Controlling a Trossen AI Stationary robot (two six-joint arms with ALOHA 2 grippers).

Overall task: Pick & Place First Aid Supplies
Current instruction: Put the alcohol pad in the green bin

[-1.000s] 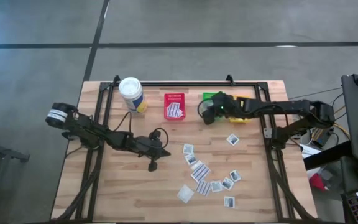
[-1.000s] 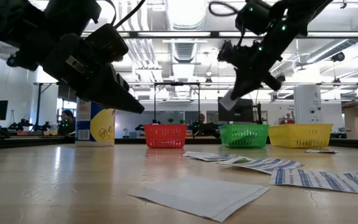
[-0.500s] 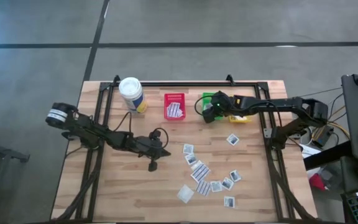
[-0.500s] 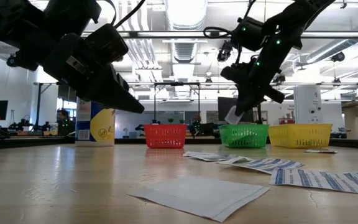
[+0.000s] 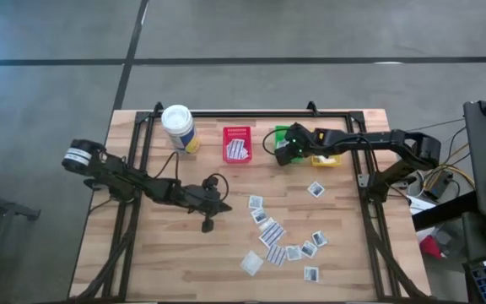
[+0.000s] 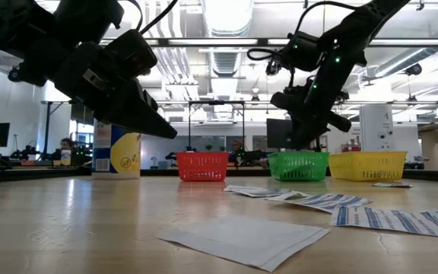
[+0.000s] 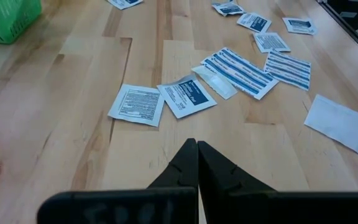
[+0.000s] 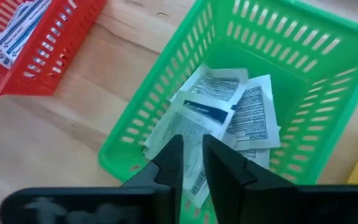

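Right gripper [image 8: 191, 163] over green bin [image 5: 283, 135], fingers slightly parted, nothing pinched; white packets [image 8: 219, 112] lying inside (print too small to read). Left gripper [image 7: 197, 163] pressed together, hovering near loose packets [image 7: 185, 98] on table [image 5: 184, 262]; blue stripes visible, wording illegible

3 bins [image 5: 237, 143] – 1 canister [image 5: 178, 127] – approx 11 loose packets [image 5: 272, 234].

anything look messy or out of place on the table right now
Nothing damaged. Loose packets lie scattered at odd angles on the table. In the green bin under the right end effector, packets lie in a crooked, overlapping heap.
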